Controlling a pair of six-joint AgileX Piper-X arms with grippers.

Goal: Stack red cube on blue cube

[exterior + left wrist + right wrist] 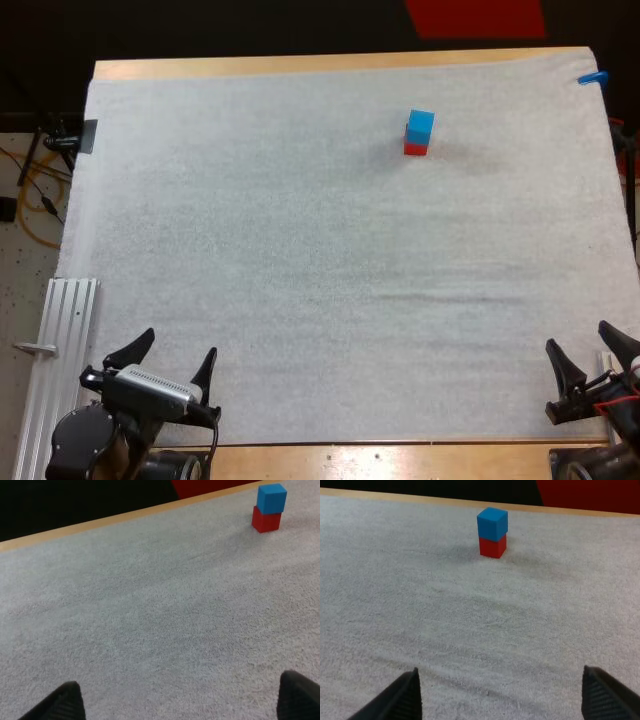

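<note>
The blue cube (pixel 421 123) sits on top of the red cube (pixel 415 148) on the far right part of the white mat (pixel 300 250). The same pair stands far ahead of both wrist cameras, blue cube (pixel 271 498) over red cube (pixel 265 520), and blue cube (pixel 492 523) over red cube (pixel 492 546). My left gripper (pixel 172 362) rests open at the mat's near left edge, with nothing between its fingers (pixel 60 704). At the near right edge my right gripper (pixel 590 358) is open too, its fingers (pixel 402 697) wide apart over bare mat.
A ribbed metal rail (pixel 58 360) lies along the mat's near left side. The wooden table edge (pixel 330 62) runs along the far side. Cables (pixel 40 190) lie on the floor beyond the table's left side.
</note>
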